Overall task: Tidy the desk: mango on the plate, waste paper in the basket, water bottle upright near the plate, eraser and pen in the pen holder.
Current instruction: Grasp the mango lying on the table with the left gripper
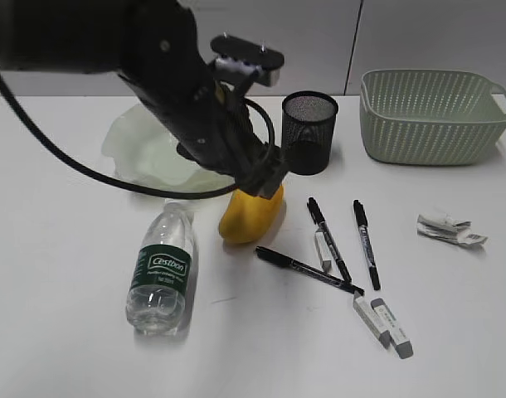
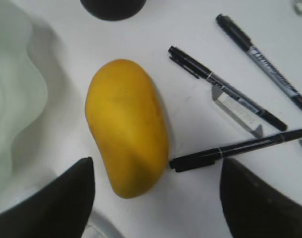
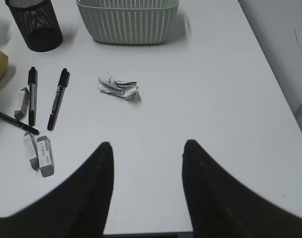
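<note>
- Mango (image 2: 127,126), yellow-orange, lies on its side on the white table (image 1: 62,332), outside the plate.
- Left arm reaches in from the upper left of the exterior view, slanting down over the mango, its left gripper (image 2: 156,198) low above the fruit.
- Left fingers (image 2: 57,203) stand wide apart, holding nothing; the mango's near end sits between them, closer to the left one, not touching.
- Pale-green plate (image 1: 141,145) is just beside the mango, behind it.
- Water bottle (image 1: 161,269) lies flat near the mango's other side.
- Black pen holder (image 1: 309,133) stands behind the mango; three pens (image 1: 307,269) and erasers (image 1: 383,322) lie to its right.
- Waste paper (image 3: 118,87) and basket (image 3: 127,19) are well apart from the mango.
- Right gripper (image 3: 146,193) hovers over bare table, fingers parted and empty.
</note>
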Controlling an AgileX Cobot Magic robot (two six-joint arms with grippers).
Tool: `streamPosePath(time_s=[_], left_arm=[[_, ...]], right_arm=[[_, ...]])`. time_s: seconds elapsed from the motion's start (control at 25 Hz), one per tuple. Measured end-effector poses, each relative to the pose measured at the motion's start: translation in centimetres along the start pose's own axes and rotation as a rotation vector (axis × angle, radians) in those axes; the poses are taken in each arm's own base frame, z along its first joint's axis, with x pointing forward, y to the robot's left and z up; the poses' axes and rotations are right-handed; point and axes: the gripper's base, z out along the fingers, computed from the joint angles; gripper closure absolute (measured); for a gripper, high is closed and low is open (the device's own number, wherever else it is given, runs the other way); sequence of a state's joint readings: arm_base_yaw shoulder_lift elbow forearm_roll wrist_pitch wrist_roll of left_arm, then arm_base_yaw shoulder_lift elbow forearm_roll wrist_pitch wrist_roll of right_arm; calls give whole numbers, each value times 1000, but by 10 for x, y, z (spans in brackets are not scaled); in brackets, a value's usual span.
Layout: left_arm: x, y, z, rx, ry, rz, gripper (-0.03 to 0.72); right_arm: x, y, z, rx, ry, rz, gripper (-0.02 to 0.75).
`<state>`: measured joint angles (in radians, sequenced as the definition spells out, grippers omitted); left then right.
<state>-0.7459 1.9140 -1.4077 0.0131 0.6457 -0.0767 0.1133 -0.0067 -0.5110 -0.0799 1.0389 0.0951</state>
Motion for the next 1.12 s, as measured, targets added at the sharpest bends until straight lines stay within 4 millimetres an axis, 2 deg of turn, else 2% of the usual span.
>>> streamPosePath(time_s=[0.12,0.2,0.36,0.72,0.84,1.04,1.12], left_arm=[[2,1,34,-17,66,0,89],[3,3,50,-44,90,-8,88],[3,10,70,-122,108,-10,88],[2,10,87,-125,73,-2,99],[2,10,87,-126,75,-2,132],[3,10,85,-126,94,-13,132],[-1,10,75,-119,72,-23,132]], right_arm=[[0,0,0,0,0,0,367],[0,0,0,0,0,0,367],[0,0,0,0,0,0,367],[0,0,0,0,0,0,367],[0,0,0,0,0,0,367],[0,0,0,0,0,0,367],[0,0,0,0,0,0,367]])
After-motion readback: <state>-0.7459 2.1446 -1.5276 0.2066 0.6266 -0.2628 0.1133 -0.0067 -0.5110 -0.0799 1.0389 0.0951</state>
